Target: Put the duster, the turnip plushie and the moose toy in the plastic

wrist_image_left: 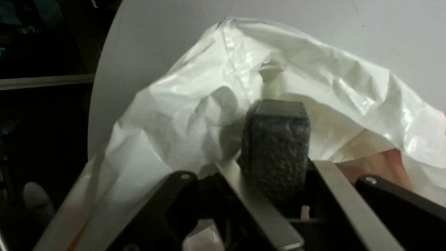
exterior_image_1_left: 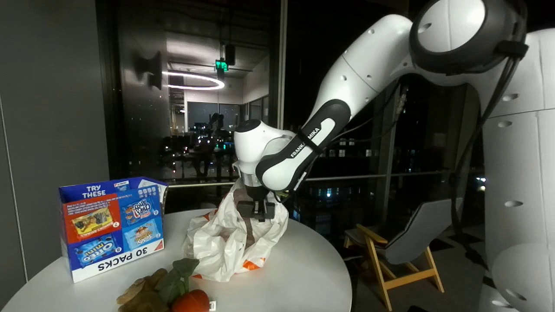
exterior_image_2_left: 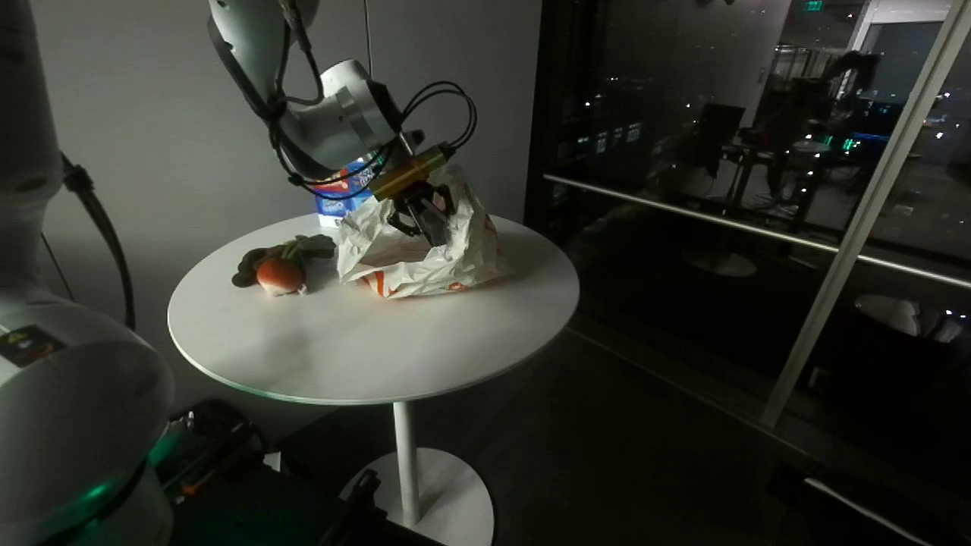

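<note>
Above the black pincer (exterior_image_1_left: 259, 212), the white arm (exterior_image_1_left: 360, 65) bears a black-edged panel (exterior_image_1_left: 315, 134) lettered "MIKA", looping dark cables (exterior_image_2_left: 474, 114) and a gold block (exterior_image_2_left: 410, 173).

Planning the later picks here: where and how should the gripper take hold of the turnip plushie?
Probably grip the turnip plushie by its round red-orange body, coming straight down from above: in both exterior views the body's top is uncovered, while its flat green leaves splay outward and the moose toy lies close on one side.
</note>
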### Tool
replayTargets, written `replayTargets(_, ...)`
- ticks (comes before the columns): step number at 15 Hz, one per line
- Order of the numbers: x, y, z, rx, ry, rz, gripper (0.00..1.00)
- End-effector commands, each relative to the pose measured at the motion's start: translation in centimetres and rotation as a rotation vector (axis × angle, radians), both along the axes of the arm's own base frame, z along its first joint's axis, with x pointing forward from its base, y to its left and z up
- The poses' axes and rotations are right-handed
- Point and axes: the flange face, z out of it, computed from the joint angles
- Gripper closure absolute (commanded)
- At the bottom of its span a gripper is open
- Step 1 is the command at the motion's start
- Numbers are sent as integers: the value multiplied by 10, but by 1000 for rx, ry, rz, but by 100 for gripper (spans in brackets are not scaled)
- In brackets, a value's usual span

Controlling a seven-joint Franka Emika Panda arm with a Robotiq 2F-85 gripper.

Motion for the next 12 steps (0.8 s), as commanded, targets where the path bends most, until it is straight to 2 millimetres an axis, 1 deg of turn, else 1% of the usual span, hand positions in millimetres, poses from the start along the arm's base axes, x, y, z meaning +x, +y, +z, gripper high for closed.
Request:
replayTargets(1, 41, 6, -1, -51, -18, 39, 84)
replayTargets(2, 45, 6, -3, -40, -15, 38, 84)
replayTargets(3, 48, 5, -3, -25, -21, 27, 43)
replayTargets(4, 48, 6, -4, -1, -15, 31, 43)
replayTargets(6, 39, 11, -3, 34, 15, 34, 30)
replayTargets(7, 31, 15, -1, 53, 25, 46, 20)
replayTargets(8, 25, 18, 0, 70, 36, 57, 15)
replayTargets(10, 6, 28, 2, 92, 80, 77, 2)
replayTargets(11, -3, 33, 2, 104, 99, 85, 4)
replayTargets(12, -17, 38, 3, 107, 111, 93, 4)
